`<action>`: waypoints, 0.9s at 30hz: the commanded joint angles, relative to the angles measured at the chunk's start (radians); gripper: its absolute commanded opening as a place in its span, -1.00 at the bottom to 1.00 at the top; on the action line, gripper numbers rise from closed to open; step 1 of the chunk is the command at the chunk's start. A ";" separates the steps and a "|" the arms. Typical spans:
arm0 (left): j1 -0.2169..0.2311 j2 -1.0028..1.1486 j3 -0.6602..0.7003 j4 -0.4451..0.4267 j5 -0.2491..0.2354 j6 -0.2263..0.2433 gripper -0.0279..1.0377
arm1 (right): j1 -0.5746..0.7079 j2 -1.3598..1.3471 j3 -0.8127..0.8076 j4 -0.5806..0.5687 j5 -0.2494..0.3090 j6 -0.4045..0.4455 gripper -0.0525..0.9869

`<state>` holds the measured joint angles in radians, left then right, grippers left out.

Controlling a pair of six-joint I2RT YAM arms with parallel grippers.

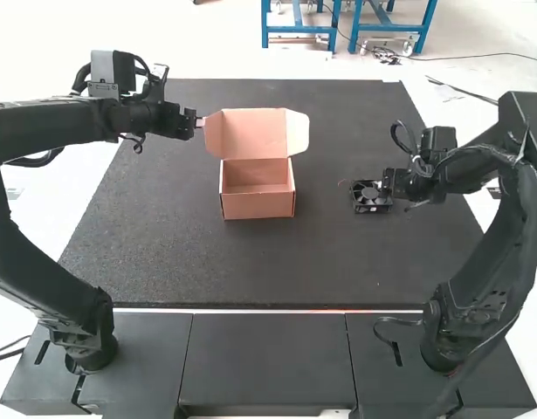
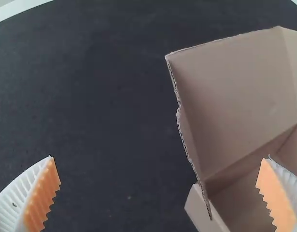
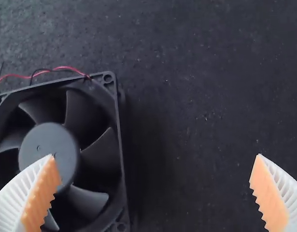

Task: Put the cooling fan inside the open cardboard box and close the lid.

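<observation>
Since the right pincer [image 3: 153, 159] gapes wide and empty, one ribbed finger [image 3: 35, 195] over the hub [image 3: 44, 142], it should centre across the rigid frame [image 3: 120, 145] of the square black plastic cooling fan [image 1: 371, 195], flat on the grainy black worktop [image 1: 154, 227] right of the open brown cardboard box [image 1: 257, 199]. The left pincer [image 1: 196, 122], equally open and empty, hangs beside the corrugated lid [image 1: 255, 133].

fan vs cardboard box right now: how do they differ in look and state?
The cardboard box is tan and the larger of the two; the cooling fan is black and low. The box stands with its lid raised; the fan lies flat, blades up, a red wire trailing. The left gripper is open beside the lid's edge; the right gripper is open over the fan. Both rest on the black mat, ungripped.
</observation>
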<state>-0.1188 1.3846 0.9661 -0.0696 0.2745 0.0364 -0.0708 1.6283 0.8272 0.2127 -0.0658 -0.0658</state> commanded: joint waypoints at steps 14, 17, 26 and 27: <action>-0.008 -0.064 0.049 -0.001 0.015 -0.007 0.85 | -0.040 0.133 0.069 0.037 0.012 -0.120 0.85; -0.008 -0.064 0.059 -0.006 0.017 -0.006 0.85 | -0.040 0.160 0.119 0.007 0.012 -0.137 0.85; -0.002 -0.068 0.060 -0.013 0.017 -0.007 0.86 | -0.026 0.225 0.167 -0.167 0.012 -0.197 0.84; -0.004 -0.071 0.063 -0.013 0.017 -0.007 0.86 | -0.024 0.229 0.165 -0.188 0.012 -0.209 0.84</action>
<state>-0.1188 1.3468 0.9874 -0.0856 0.2813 0.0364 -0.0956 1.8248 1.0031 0.0769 -0.0643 -0.2150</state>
